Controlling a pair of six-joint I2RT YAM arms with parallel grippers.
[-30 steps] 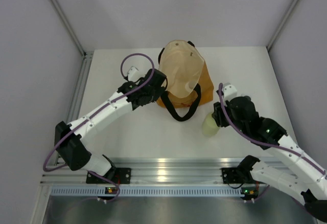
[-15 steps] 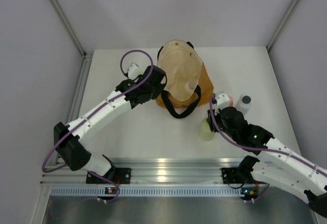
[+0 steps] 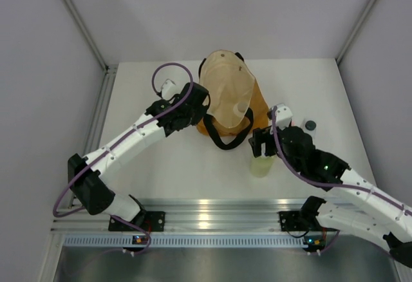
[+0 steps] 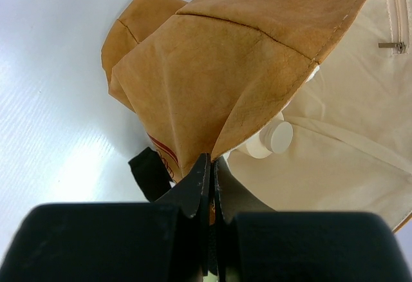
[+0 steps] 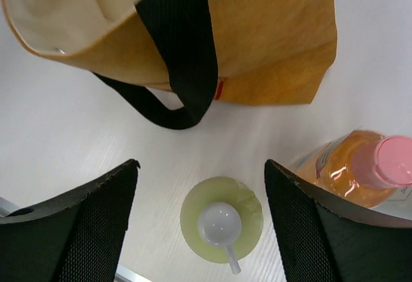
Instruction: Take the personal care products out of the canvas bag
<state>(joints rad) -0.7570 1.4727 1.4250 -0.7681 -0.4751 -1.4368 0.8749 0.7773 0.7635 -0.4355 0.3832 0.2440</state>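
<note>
The mustard canvas bag (image 3: pixel 261 107) stands open at mid-table, cream lining showing. My left gripper (image 3: pixel 203 116) is shut on the bag's left rim, pinching the fabric (image 4: pixel 212 159). Inside the bag (image 4: pixel 212 56) lies a whitish round-capped jar (image 4: pixel 273 139). The pale-green pump bottle (image 3: pixel 261 165) stands upright on the table in front of the bag. My right gripper (image 3: pixel 261 145) hovers open over it, and its fingers (image 5: pixel 96 217) stand on either side of the pump bottle (image 5: pixel 222 226) without touching it. An orange bottle with a pink cap (image 5: pixel 360 166) lies to its right.
A whitish bottle with a black cap (image 3: pixel 310 126) stands behind my right arm. The bag's black loop handle (image 5: pixel 183 69) hangs down to the table just behind the pump bottle. A metal rail (image 3: pixel 212 211) runs along the near table edge.
My right gripper set the pump bottle upright on the table and opened off it. The left gripper kept its hold on the bag rim.
</note>
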